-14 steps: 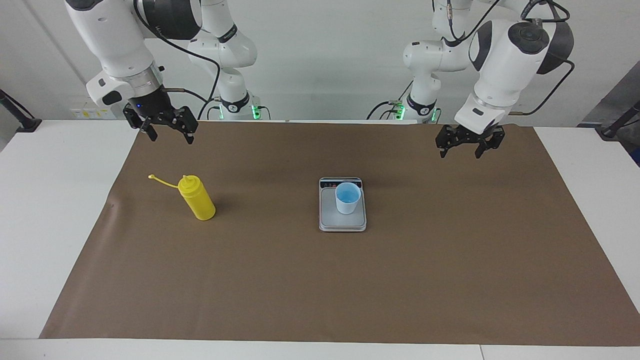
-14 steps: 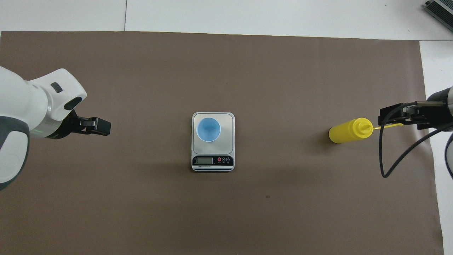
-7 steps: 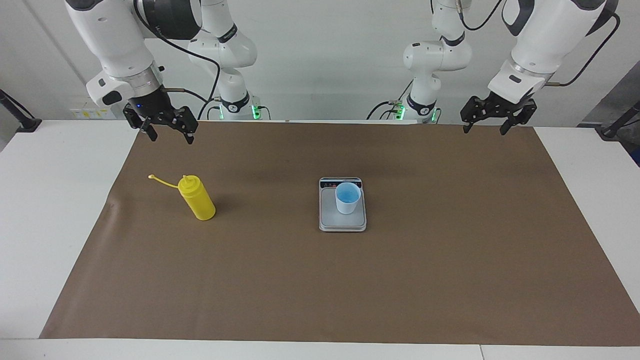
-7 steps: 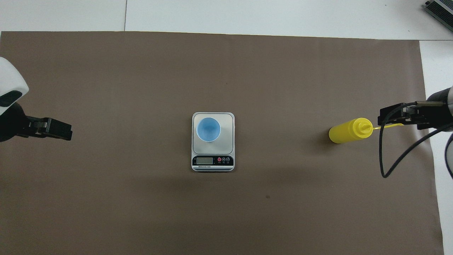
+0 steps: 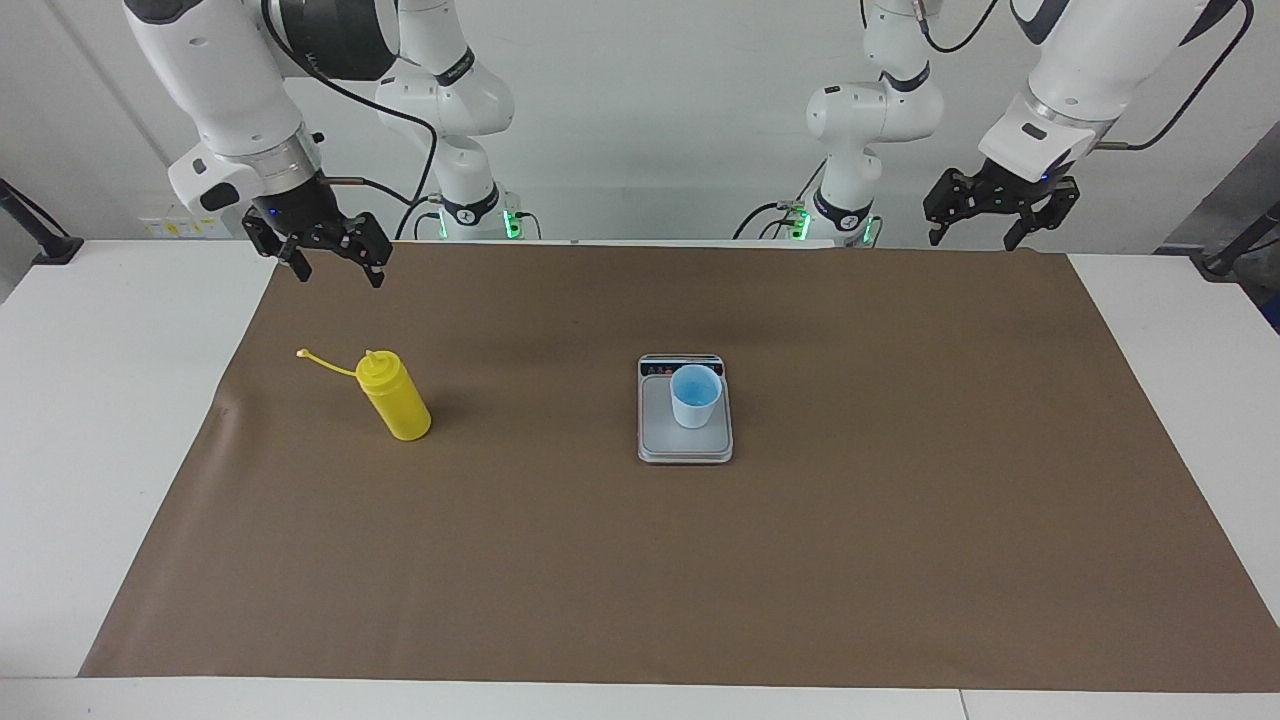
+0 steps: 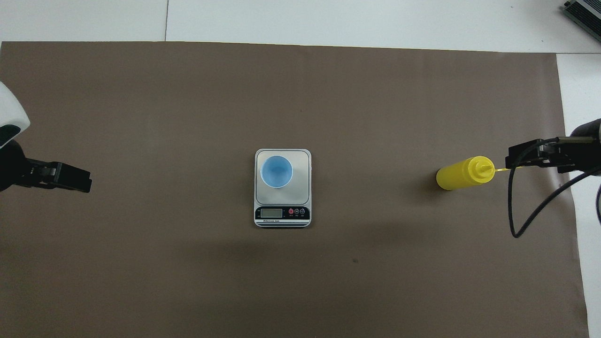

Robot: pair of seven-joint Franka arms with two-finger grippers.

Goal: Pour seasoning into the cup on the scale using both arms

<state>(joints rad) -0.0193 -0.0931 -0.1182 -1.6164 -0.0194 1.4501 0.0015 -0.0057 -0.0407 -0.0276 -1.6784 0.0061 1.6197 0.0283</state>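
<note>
The seasoning, a yellow squeeze bottle (image 5: 397, 400) (image 6: 458, 173), stands upright on the brown mat toward the right arm's end, its tethered cap (image 5: 303, 353) hanging off to one side. The light-blue cup (image 5: 694, 396) (image 6: 276, 171) sits on the silver-grey scale (image 5: 660, 438) (image 6: 301, 188) at the mat's middle. My right gripper (image 5: 338, 272) (image 6: 514, 156) hangs open in the air over the mat beside the bottle's cap, apart from the bottle and holding nothing. Open too and holding nothing, my left gripper (image 5: 972, 240) (image 6: 80, 177) is raised over the left arm's end of the mat.
A brown mat (image 5: 700, 580) covers most of the white table (image 5: 100, 400). The scale's display strip (image 6: 281, 213) faces the robots. A grey device (image 6: 584, 11) lies at the table's farthest corner on the right arm's end.
My left gripper has risen and drawn back toward the left arm's end of the mat. My right gripper has hardly moved. Bottle, cup and scale have not moved.
</note>
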